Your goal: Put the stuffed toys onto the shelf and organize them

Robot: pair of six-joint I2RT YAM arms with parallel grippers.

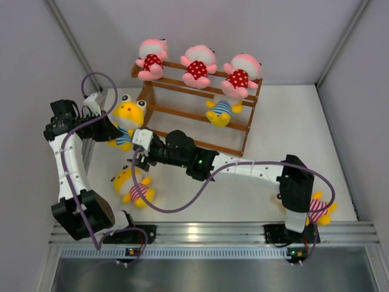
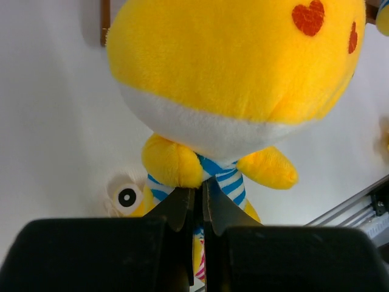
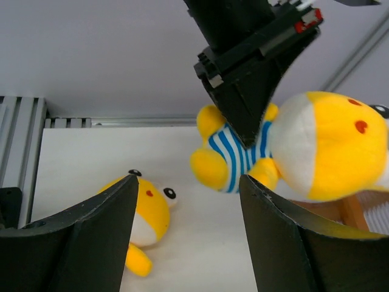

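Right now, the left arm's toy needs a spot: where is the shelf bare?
The middle tier left of the seated yellow toy and the bottom tier are bare; the top tier is crowded with three pink toys.

white table [image 1: 255, 188], grey walls [image 1: 292, 36] around.

Left arm [image 1: 65, 161] stands up off its base, folds at the elbow and swings its wrist out to the right. The left tool [image 2: 199, 204] is clamped, 2 fingers nearly meeting on the blue-striped toy [image 2: 226, 182] (just a sliver between the tips). Right arm [image 1: 252, 170] stretches long and low across to the left. The right tool [image 3: 188, 188] is spread wide, 2 fingers well apart, gripping nothing.
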